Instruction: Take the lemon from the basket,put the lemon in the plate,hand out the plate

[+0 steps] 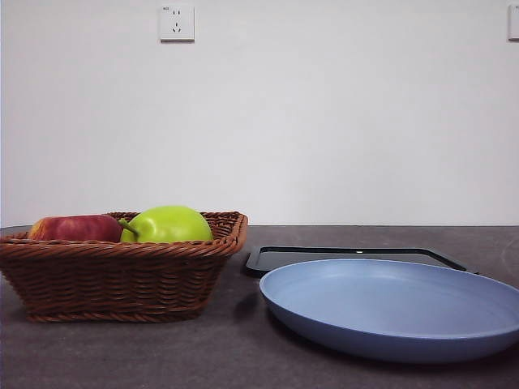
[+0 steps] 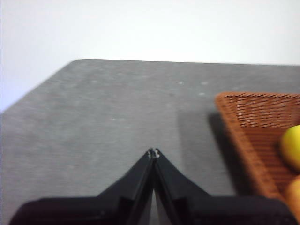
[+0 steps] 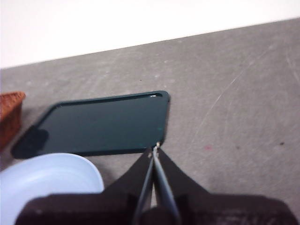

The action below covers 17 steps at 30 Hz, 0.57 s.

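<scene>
Both pincers wait with nothing in them: the left gripper (image 2: 153,153) has its jaws pressed together above bare table beside the basket (image 2: 243,126), and the right gripper (image 3: 156,148) is pinched closed too, near the plate (image 3: 47,176). I think no step has begun. The lemon (image 2: 293,146) lies inside the basket, so next the left gripper must open and reach in. A red apple (image 1: 75,228) and a green fruit (image 1: 168,224) crowd it. A black tray (image 3: 98,123) lies behind the plate.

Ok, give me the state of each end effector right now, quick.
Left end effector: closed, holding nothing, above bare table beside the basket.
Right end effector: closed, holding nothing, near the black tray.
</scene>
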Motion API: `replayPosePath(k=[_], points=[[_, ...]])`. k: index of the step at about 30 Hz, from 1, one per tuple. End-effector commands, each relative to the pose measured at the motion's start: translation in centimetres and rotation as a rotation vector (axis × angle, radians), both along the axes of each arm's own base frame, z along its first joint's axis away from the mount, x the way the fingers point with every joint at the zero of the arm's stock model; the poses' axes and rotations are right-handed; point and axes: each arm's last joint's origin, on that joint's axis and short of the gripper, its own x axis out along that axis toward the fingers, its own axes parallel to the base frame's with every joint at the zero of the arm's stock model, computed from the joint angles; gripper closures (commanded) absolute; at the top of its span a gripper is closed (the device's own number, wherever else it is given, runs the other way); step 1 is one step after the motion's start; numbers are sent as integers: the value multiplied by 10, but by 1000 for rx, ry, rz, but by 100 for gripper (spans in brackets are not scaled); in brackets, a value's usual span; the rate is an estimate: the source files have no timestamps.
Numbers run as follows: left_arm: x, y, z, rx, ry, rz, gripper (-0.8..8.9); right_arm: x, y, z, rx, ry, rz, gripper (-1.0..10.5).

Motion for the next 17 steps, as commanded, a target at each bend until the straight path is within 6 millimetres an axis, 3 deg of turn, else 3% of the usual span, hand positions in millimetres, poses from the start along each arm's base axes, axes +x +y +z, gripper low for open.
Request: replayPosePath(k=[1,5,10,17], points=[[1,-2,-2,-139,-11,-67,805,0,0,-3,174,27,-26,943],[0,-6,-1,-230,-8,-204,805,0,0,-3,325,49,-52,943],[0,-10,4,-310,-32,-340,806,0,1,-2,338,54,-35,943],[-3,-11,14,-378,10,-343,806,-2,2,14,344,49,1,943]])
